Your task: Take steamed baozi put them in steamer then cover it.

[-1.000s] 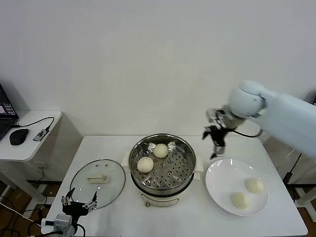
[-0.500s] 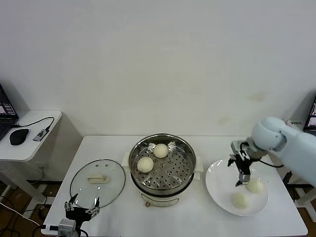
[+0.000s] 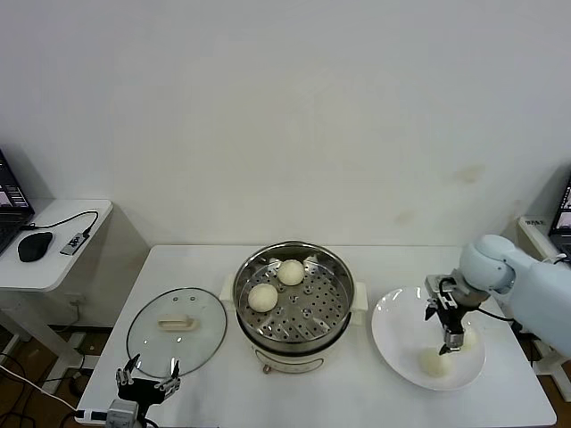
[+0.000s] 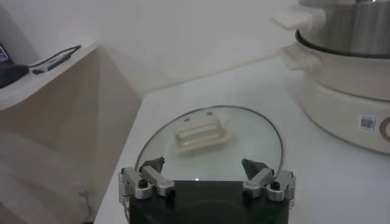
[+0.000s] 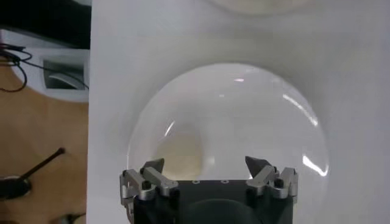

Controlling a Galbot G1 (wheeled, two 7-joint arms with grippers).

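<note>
R pincer (image 3: 449, 341) apart over plate (image 3: 397, 334) baozi (image 3: 434, 361); L pincer (image 3: 147, 378) apart, parked by cover (image 3: 176, 330)

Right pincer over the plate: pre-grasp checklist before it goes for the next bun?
1. Right pincer open: ok, fingers spread wide in the right wrist view.
2. Pincer over a bun: ok, it sits above the plate, with the near bun just below its tips.
3. Second bun clear of the fingers: cannot tell, the pincer hides most of it.
4. Room in the steamer: ok, two buns lie on the tray's left side, the rest is bare.
5. Lid off: ok, flat on the table left of the steamer.
6. Left pincer out of the way: ok, open at the lid's near edge.
</note>
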